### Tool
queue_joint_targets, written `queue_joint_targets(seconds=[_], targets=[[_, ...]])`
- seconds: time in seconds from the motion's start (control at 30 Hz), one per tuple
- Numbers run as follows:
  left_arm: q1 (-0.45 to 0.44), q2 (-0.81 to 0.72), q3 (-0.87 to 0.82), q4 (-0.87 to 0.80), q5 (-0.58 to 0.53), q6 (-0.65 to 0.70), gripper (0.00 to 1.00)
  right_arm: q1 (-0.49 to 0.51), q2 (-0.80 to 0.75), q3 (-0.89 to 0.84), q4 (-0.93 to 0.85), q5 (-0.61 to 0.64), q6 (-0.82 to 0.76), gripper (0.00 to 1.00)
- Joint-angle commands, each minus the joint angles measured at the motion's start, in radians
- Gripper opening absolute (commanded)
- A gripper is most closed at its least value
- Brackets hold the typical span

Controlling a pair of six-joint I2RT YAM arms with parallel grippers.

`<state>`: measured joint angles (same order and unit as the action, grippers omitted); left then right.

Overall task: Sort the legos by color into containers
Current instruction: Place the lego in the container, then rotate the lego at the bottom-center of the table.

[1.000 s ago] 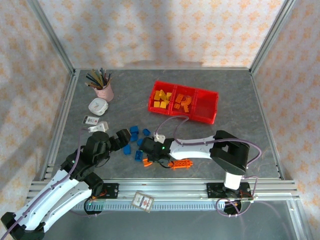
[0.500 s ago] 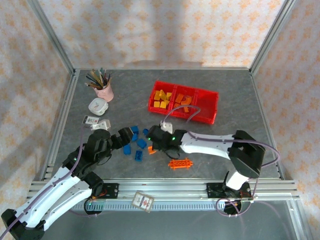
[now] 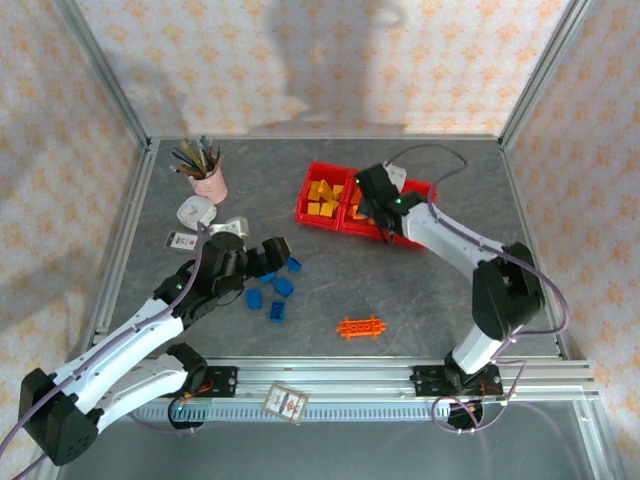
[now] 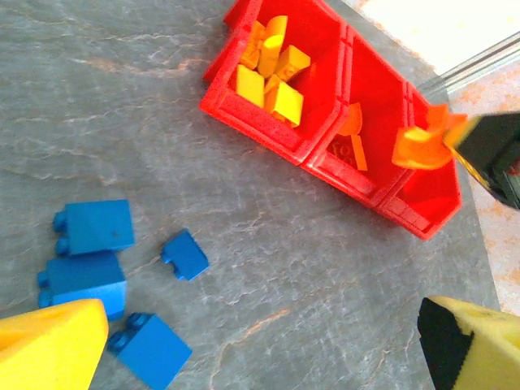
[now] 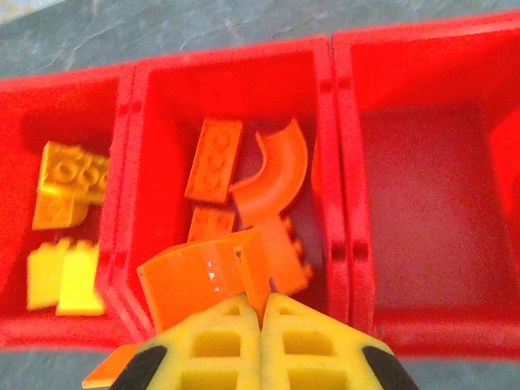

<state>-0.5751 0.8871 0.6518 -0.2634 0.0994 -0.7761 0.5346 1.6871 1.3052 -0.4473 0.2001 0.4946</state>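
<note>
The grey marbled worktop [image 3: 440,290] carries a bright red translucent plastic tray [image 3: 414,212] of three side-by-side compartments near its far edge. It holds yellow bricks [image 3: 321,198] in the left compartment and orange bricks [image 5: 214,159] in the middle one. The right hand [image 5: 262,313] hangs over the middle compartment, fingers together and clamped on a curved orange arch brick [image 5: 199,276]. The left hand [image 4: 260,341] hovers high above the worktop, fingers wide apart, just beside a cluster of small blue bricks [image 4: 93,227]. A long studded orange piece [image 3: 361,327] lies alone nearer the arm bases — well apart from the tray.
</note>
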Motion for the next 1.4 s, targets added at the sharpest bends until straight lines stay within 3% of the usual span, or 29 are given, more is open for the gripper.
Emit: queue_joint_targets(seconds=[0.0, 0.13, 0.37, 0.5, 0.9, 1.2, 1.37], targets=[[0.009, 0.035, 0.046, 0.094, 0.025, 0.040, 0.99, -0.041, 0.112, 0.096, -0.007, 0.049, -0.094, 0.04], [0.010, 0.075, 0.067, 0.102, 0.018, 0.052, 0.99, -0.073, 0.203, 0.171, 0.005, 0.025, -0.121, 0.05], [0.012, 0.102, 0.085, 0.098, 0.017, 0.064, 0.99, -0.074, 0.247, 0.265, -0.036, 0.017, -0.158, 0.33], [0.012, 0.094, 0.092, 0.086, 0.024, 0.066, 0.99, -0.066, 0.184, 0.227, -0.044, -0.002, -0.161, 0.42], [0.012, -0.030, 0.040, 0.025, 0.047, 0.053, 0.99, 0.083, -0.191, -0.115, -0.089, -0.039, -0.113, 0.61], [0.008, -0.098, -0.037, 0.017, 0.077, -0.036, 0.99, 0.235, -0.413, -0.365, -0.220, -0.057, 0.030, 0.69], [-0.057, -0.114, -0.064, -0.004, 0.043, -0.060, 0.99, 0.363, -0.498, -0.478, -0.270, -0.075, 0.154, 0.74]])
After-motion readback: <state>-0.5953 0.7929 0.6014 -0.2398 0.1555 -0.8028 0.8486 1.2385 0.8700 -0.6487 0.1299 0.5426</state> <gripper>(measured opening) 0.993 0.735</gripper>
